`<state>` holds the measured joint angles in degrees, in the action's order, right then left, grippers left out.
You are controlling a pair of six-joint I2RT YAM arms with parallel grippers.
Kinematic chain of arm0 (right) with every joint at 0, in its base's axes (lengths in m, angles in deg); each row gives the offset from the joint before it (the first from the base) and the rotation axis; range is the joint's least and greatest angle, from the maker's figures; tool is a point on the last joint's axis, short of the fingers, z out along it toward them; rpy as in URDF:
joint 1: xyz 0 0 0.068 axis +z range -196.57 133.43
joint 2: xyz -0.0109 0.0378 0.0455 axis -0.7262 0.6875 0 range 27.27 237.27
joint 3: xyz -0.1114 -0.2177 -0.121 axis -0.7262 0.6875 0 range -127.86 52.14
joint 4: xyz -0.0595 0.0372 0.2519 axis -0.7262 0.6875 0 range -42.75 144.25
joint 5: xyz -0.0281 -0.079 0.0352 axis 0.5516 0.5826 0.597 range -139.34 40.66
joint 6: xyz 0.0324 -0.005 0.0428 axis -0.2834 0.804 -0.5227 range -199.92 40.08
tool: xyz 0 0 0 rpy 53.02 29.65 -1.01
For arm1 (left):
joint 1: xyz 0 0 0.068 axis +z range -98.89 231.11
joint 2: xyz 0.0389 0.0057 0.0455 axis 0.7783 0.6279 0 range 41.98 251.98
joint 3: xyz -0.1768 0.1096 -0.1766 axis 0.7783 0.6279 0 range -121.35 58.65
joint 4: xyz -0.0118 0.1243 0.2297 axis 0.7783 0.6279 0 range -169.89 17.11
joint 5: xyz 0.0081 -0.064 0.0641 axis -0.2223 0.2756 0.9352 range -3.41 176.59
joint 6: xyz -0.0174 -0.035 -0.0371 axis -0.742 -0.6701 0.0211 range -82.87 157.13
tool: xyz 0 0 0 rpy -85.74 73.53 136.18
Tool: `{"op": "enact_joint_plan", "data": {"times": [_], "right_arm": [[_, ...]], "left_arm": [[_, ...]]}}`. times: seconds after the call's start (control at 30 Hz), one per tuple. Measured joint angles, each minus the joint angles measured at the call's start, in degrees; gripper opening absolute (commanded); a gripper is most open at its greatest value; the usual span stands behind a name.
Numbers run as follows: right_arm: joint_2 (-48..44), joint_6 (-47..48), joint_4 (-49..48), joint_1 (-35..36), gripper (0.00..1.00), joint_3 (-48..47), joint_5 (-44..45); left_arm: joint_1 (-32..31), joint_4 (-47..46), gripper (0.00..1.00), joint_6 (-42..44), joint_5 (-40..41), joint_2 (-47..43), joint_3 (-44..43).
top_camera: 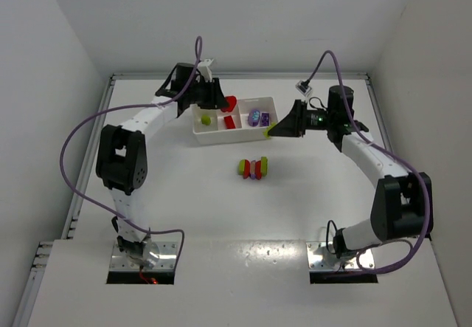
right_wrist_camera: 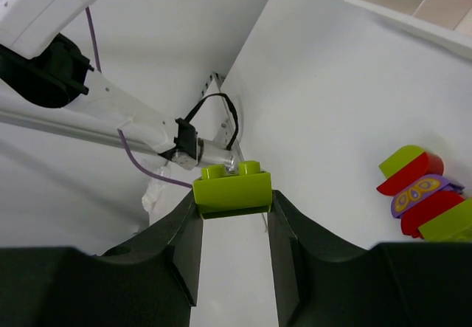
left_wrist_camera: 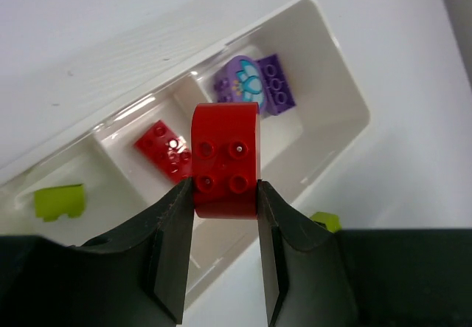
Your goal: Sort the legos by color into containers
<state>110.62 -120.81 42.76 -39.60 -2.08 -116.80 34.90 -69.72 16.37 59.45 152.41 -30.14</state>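
**A:** What colours are in the tray?

**B:** The tray (left_wrist_camera: 346,83) is white. One end holds a yellow-green brick (left_wrist_camera: 59,201) and the middle a flat red brick (left_wrist_camera: 164,148). The other end holds a purple brick (left_wrist_camera: 279,83) and a lilac rounded piece (left_wrist_camera: 240,80) printed in pale blue and white.

**A:** And the grippers?

**B:** Both are black. The left gripper (left_wrist_camera: 225,190) pinches a glossy red curved brick (left_wrist_camera: 225,150). The right gripper (right_wrist_camera: 232,205) pinches a yellow-green studded brick (right_wrist_camera: 231,187).

**A:** Anything else?

**B:** The table (top_camera: 184,209) is white. On it, a stuck-together cluster (right_wrist_camera: 420,194) shows red, yellow-green and a purple face with a yellowish butterfly print. The cables (top_camera: 62,152) are purple.
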Motion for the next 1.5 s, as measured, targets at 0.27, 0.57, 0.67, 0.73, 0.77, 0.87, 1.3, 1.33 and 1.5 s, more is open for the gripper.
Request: {"op": "enact_joint_plan", "data": {"times": [0.27, 0.57, 0.67, 0.73, 0.77, 0.87, 1.3, 1.33, 1.5], "right_arm": [[4.17, 0.22, 0.17, 0.00, 0.00, -4.07, 2.01], [14.21, -0.04, -1.01, 3.50, 0.00, -14.82, 7.28], [20.04, 0.09, -1.38, 6.43, 0.00, -21.57, 9.03], [24.33, 0.39, -1.31, 8.76, 0.00, -26.27, 10.58], [26.60, 0.59, -1.11, 10.10, 0.00, -28.83, 11.43], [32.76, 1.29, -0.46, 13.68, 0.00, -34.88, 14.34], [51.41, 8.59, 11.02, 22.51, 0.40, -54.84, 33.05], [51.87, 9.09, 11.52, 22.58, 0.47, -55.49, 33.86], [52.46, 11.91, 13.57, 23.06, 0.70, -56.63, 36.96]], "left_arm": [[0.00, 2.89, 0.97, 0.83, 4.66, 2.58, 0.00], [2.38, 0.46, 0.99, -9.75, 0.11, 0.33, 0.00], [7.93, -0.17, 0.99, -13.49, -3.08, -3.48, 0.02], [13.14, -0.81, 0.99, -14.47, -6.16, -6.12, 0.02], [15.93, -0.79, 0.99, -14.34, -6.67, -7.54, 0.02], [23.58, 1.22, 0.99, -11.39, -6.91, -10.58, -0.15], [24.72, 12.79, 0.99, 4.55, 0.68, -20.85, 3.02], [24.72, 13.20, 0.99, 5.35, 0.63, -21.29, 3.41], [23.91, 13.68, 0.99, 9.14, 0.52, -22.21, 6.01]]}}
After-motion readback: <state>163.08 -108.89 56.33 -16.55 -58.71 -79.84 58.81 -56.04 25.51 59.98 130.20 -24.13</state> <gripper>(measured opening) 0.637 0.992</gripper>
